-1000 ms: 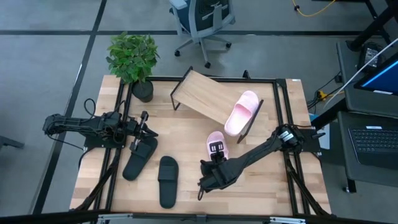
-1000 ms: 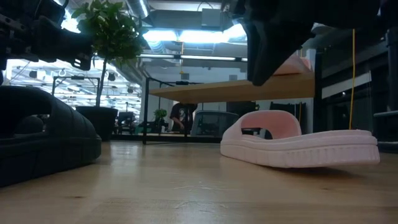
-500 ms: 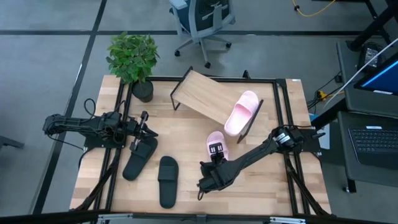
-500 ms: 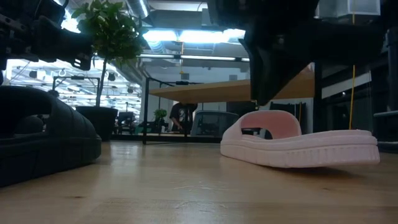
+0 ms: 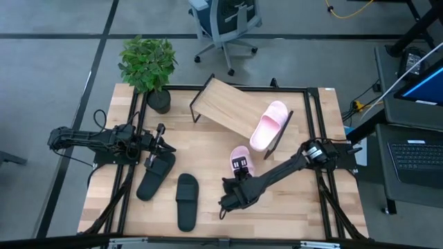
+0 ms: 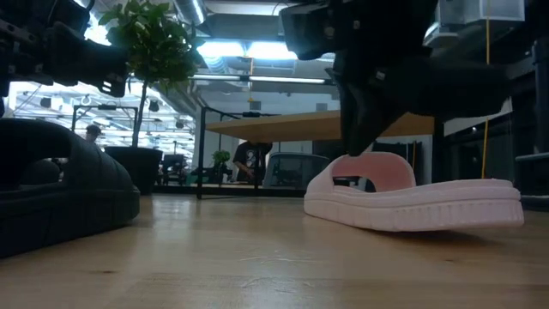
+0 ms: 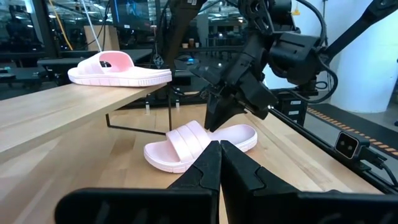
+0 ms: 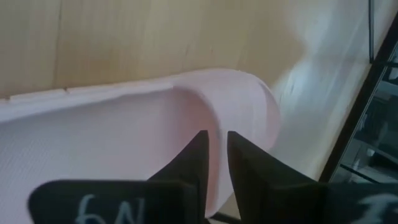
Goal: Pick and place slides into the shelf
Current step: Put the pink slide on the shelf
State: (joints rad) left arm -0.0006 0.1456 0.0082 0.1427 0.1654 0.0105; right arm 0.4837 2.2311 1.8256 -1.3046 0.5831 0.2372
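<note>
Taking the shelf (image 5: 232, 111) as the landmark: nearest the front edge of the table (image 5: 291, 211), well short of the shelf, lie the two black slides — one (image 5: 186, 200) by itself, the other (image 5: 156, 173) under the left tool (image 5: 154, 146). That tool's fingers (image 7: 208, 168) are pressed together on nothing, and the arm waits there.

A little closer to the shelf, just below its lower right end, the second pink slide (image 5: 241, 160) lies flat on the table. The right tool (image 8: 215, 163) hangs directly over it, its fingers (image 8: 194, 158) only a narrow gap apart and closed on nothing — the pink strap (image 6: 377, 165) fills the space just beyond their tips. Whether they touch the strap I cannot tell.

On the shelf itself, at its right end, the first pink slide (image 5: 268, 125) already rests.

So the step in hand looks like the pickup of the second pink slide. Next the fingers would have to widen, settle around the strap or sole edge, close, then lift and carry it up beside the placed one.
</note>
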